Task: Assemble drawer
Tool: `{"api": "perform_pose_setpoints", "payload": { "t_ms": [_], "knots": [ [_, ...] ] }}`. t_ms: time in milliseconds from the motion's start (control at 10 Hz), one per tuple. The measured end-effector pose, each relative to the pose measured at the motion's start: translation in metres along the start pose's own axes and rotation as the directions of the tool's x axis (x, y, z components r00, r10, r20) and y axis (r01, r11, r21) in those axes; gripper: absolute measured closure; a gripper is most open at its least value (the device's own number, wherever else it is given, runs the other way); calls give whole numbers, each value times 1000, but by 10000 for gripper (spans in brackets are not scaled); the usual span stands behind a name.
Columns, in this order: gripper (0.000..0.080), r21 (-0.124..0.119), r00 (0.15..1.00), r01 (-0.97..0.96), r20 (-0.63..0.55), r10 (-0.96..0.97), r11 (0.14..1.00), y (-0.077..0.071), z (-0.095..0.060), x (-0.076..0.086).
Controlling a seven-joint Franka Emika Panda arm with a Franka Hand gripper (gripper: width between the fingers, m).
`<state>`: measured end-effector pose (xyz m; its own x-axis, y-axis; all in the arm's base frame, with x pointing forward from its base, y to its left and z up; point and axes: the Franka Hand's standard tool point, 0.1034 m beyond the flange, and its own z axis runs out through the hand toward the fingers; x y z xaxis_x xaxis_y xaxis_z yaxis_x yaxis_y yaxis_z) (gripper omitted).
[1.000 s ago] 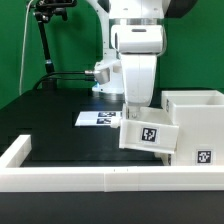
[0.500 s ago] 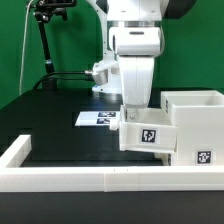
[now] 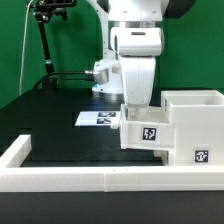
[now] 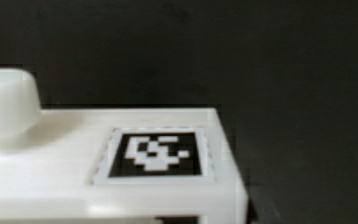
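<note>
In the exterior view we see the claw (image 3: 131, 107) holding a small white tray (image 3: 148, 133) by its rim, nearly level and pressed against the open side of the tall housing (image 3: 196, 125), which stands on the black desk (image 3: 60, 125) at this view's right.

Tray (image 3: 148, 134) now level against housing (image 3: 196, 125)
</note>
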<state>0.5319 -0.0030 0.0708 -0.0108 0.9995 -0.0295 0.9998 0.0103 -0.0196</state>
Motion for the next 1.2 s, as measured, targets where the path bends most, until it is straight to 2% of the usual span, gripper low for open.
{"api": "perform_pose_setpoints", "payload": {
  "t_ms": [400,600,900,1200],
  "knots": [
    [752,4,1000,-14,-3,14,1000,5,6,1],
    [752,6,999,-41,-6,41,999,7,9,9],
    [752,6,999,-46,-6,47,999,7,9,6],
    [752,-2,1000,-7,11,7,1000,8,9,10]
  ]
}}
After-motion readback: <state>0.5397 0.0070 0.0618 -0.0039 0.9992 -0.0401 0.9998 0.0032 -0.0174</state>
